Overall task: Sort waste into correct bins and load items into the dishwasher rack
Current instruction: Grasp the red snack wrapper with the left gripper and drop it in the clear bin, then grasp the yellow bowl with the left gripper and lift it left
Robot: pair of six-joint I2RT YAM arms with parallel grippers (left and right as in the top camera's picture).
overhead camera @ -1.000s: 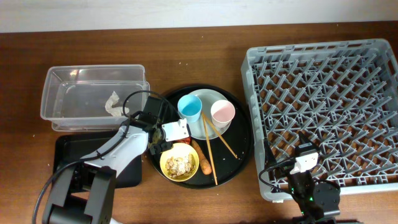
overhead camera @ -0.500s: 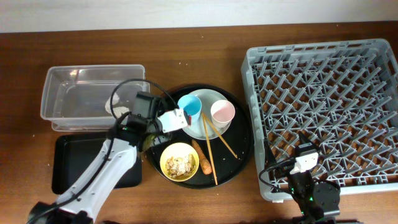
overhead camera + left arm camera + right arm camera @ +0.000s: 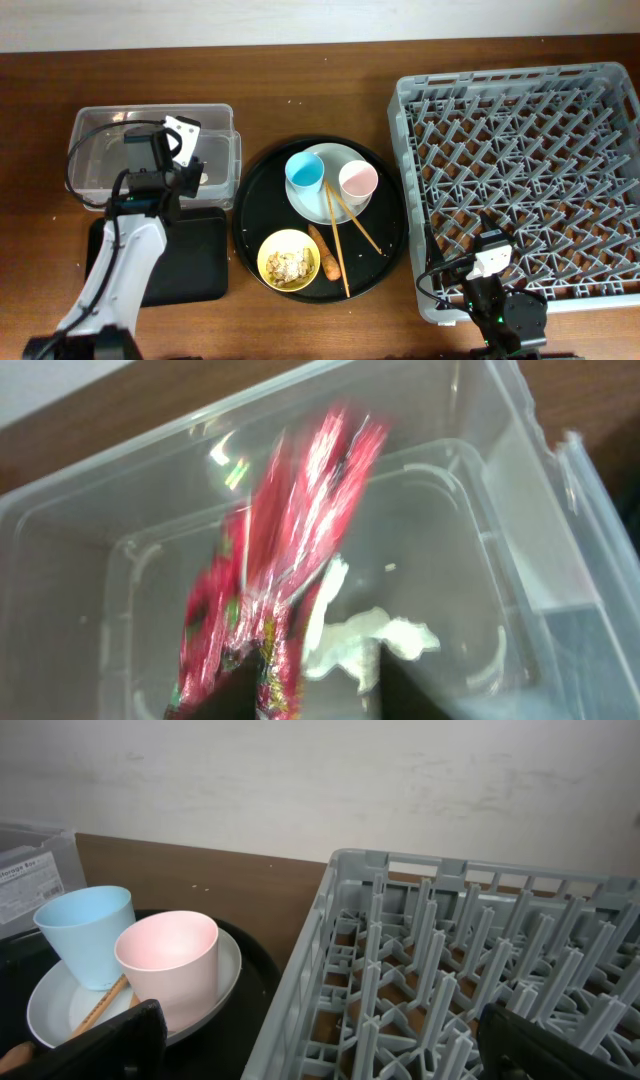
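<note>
My left gripper (image 3: 180, 150) hangs over the clear tub (image 3: 90, 125), open. In the left wrist view the red wrapper (image 3: 290, 530) is blurred against the left finger, above the tub (image 3: 520, 510). Crumpled white paper (image 3: 380, 635) lies on the tub floor. The blue cup (image 3: 305, 172) and pink cup (image 3: 357, 182) stand on the white plate (image 3: 340, 160). Chopsticks (image 3: 340, 240), the sausage stick (image 3: 325, 253) and the yellow bowl (image 3: 288, 258) of food scraps lie beside it. My right gripper (image 3: 330, 1050) is open and empty at the rack's (image 3: 520, 150) front left corner.
The cups, plate and bowl sit on a large round black tray (image 3: 385, 230). The shallow black rectangular tray (image 3: 190, 260) lies in front of the tub. The right wrist view shows the blue cup (image 3: 85, 930), pink cup (image 3: 167, 960) and rack (image 3: 450, 950).
My left gripper has moved from the round tray, beside the yellow bowl, left and back to above the clear tub, carrying the red wrapper. The right arm has not moved.
</note>
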